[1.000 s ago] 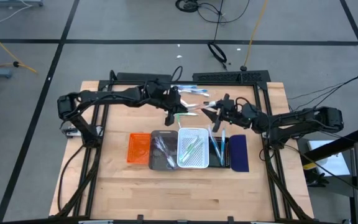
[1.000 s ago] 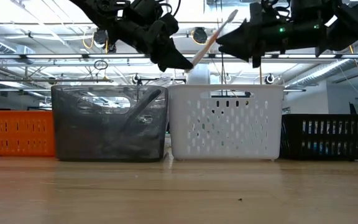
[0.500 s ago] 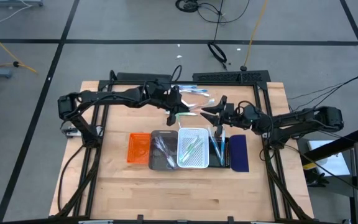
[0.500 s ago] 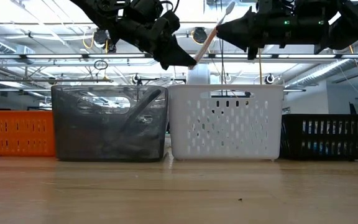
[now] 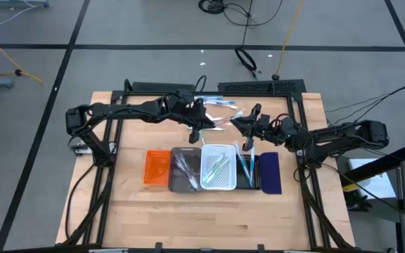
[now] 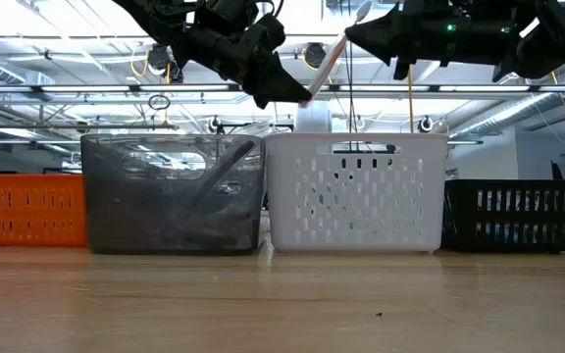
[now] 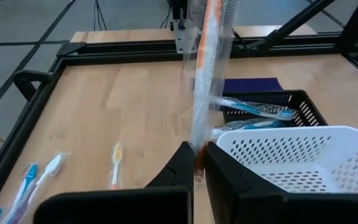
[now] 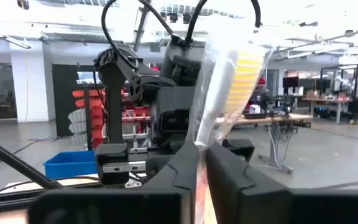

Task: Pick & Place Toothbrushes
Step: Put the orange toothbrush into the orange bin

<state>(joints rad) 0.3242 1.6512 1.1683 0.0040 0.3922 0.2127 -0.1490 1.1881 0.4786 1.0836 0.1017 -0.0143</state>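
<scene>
Left wrist view: orange clear-wrapped toothbrush (image 7: 207, 68)

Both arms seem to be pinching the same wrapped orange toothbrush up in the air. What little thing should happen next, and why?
Probably the left gripper should let go. It is shut on the bottom end of the orange toothbrush, and the right gripper is shut on its bristle end, so the handover looks complete. Once released, the right arm could carry it to the trays; the orange tray seems a likely match.
</scene>
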